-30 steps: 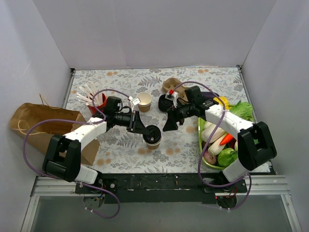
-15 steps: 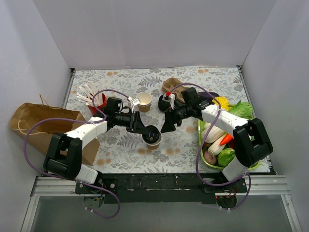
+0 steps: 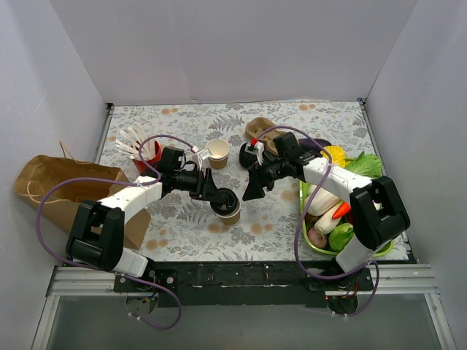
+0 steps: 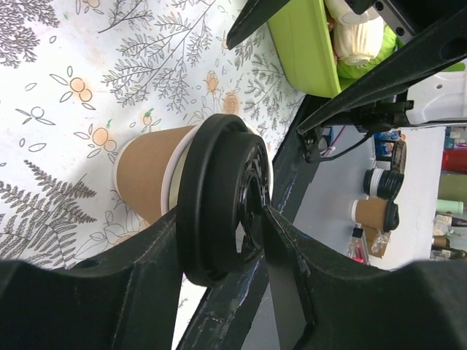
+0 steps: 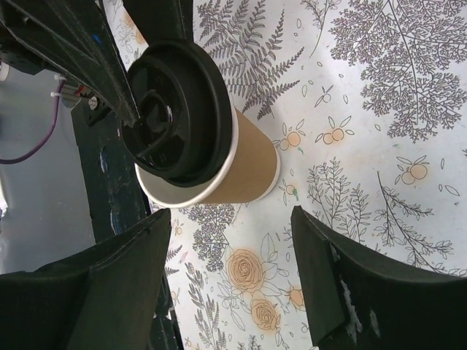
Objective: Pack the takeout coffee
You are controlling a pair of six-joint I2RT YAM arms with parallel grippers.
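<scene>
— The coffee?
— Cup (image 3: 232, 213) upright in the middle of the table (image 3: 277, 219); tan, white rim; black lid (image 5: 179, 109) looks crooked.
— Trouble?
— Likely a tipped cup or popped lid if the left pincer (image 4: 222, 219) drags away; it straddles the lid, gripping or not I cannot tell; right pincer (image 5: 230, 213) gapes empty nearby.

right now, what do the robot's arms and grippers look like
Both the left arm and right arm have white links and bulky black joints, each trailed by a looping purple cable. The left gripper and right gripper are black, with flat tapered fingers.
</scene>
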